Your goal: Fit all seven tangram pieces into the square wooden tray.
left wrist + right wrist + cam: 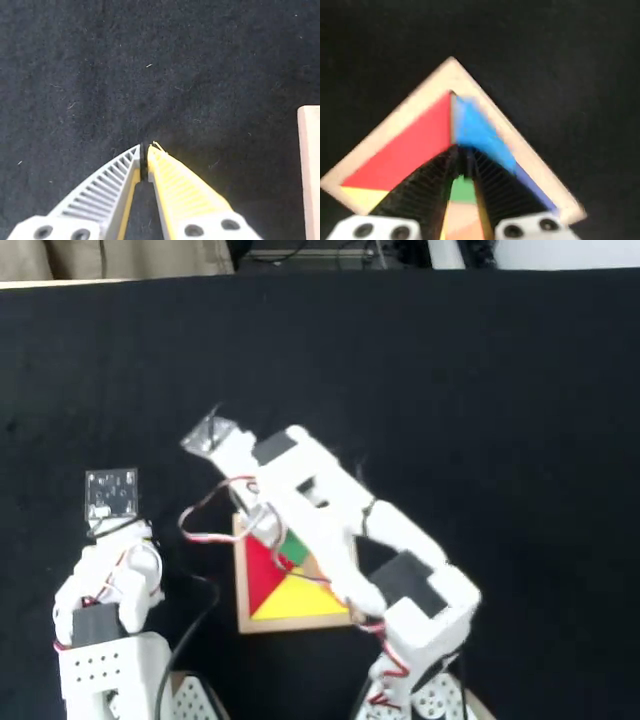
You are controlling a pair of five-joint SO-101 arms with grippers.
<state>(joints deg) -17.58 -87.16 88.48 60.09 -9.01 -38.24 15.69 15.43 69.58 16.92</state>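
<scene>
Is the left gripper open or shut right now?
Shut. The left gripper has its fingers meeting at the tips over the black table, nothing between them.

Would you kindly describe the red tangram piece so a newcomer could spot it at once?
On the black table, find the square wooden tray under the right claw. The red piece is the large triangle lying along one tray wall, its edge meeting the blue piece at the tray's corner; it is the only red piece.

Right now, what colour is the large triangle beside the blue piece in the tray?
The large triangle is red; the right wrist view shows it best.
</scene>
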